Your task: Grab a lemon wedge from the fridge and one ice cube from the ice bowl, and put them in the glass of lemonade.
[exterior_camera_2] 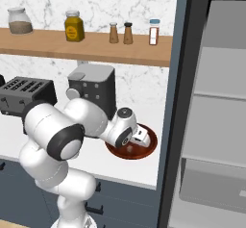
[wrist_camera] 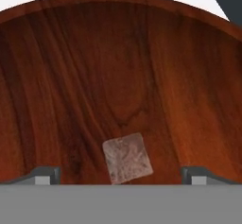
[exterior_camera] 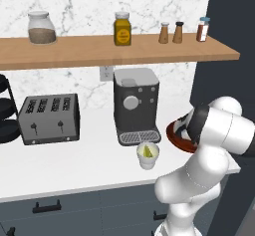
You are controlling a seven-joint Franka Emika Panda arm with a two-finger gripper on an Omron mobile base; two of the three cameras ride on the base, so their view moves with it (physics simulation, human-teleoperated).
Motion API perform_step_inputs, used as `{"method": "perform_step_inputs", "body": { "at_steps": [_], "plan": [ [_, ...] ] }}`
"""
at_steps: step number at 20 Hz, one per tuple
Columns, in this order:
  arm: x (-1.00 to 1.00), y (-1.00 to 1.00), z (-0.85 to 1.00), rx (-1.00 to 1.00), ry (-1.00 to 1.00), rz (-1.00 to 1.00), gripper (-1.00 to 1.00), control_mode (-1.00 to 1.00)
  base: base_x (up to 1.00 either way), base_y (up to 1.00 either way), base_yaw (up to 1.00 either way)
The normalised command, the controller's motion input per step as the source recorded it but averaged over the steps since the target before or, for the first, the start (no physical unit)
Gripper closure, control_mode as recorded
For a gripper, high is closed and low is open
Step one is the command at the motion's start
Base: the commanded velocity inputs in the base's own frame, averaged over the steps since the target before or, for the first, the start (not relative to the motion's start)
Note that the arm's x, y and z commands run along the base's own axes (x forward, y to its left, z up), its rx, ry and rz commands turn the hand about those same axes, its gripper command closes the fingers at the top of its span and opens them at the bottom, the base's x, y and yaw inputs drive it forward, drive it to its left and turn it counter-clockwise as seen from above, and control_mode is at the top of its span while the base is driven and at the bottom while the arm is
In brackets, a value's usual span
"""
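Note:
My gripper (wrist_camera: pixel 120 176) is open and points down into the reddish-brown ice bowl (wrist_camera: pixel 71 76), low over its floor. One clear ice cube (wrist_camera: pixel 127 158) lies on the wood between the two fingertips (wrist_camera: pixel 45 176), with a gap on each side. In the right base view the hand (exterior_camera_2: pixel 139 138) hangs over the ice bowl (exterior_camera_2: pixel 149 150) at the counter's right end. The arm hides most of the ice bowl (exterior_camera: pixel 175 130) in the left base view. The glass of lemonade (exterior_camera: pixel 148 155) stands in front of the coffee machine, with a small yellow-green lemon wedge (exterior_camera: pixel 147 151) in it. The fridge (exterior_camera_2: pixel 221 97) stands open on the right, grey shelves showing.
A dark coffee machine (exterior_camera: pixel 135 105) stands just left of the bowl, and a toaster (exterior_camera: pixel 49 118) further left. A wooden shelf (exterior_camera: pixel 99 51) with jars and shakers runs overhead. The fridge's dark side panel (exterior_camera_2: pixel 175 78) rises right beside the bowl.

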Motion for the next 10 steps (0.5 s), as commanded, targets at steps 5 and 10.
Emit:
{"method": "perform_step_inputs", "body": {
  "at_steps": [5, 10],
  "plan": [
    [0.00, -0.12, 0.00, 0.00, 0.00, 0.00, -1.00, -1.00, 0.00, 0.00, 0.00],
    [0.01, 0.00, 0.00, 0.00, 0.00, 0.00, -1.00, -1.00, 0.00, 0.00, 0.00]
  ]
}}
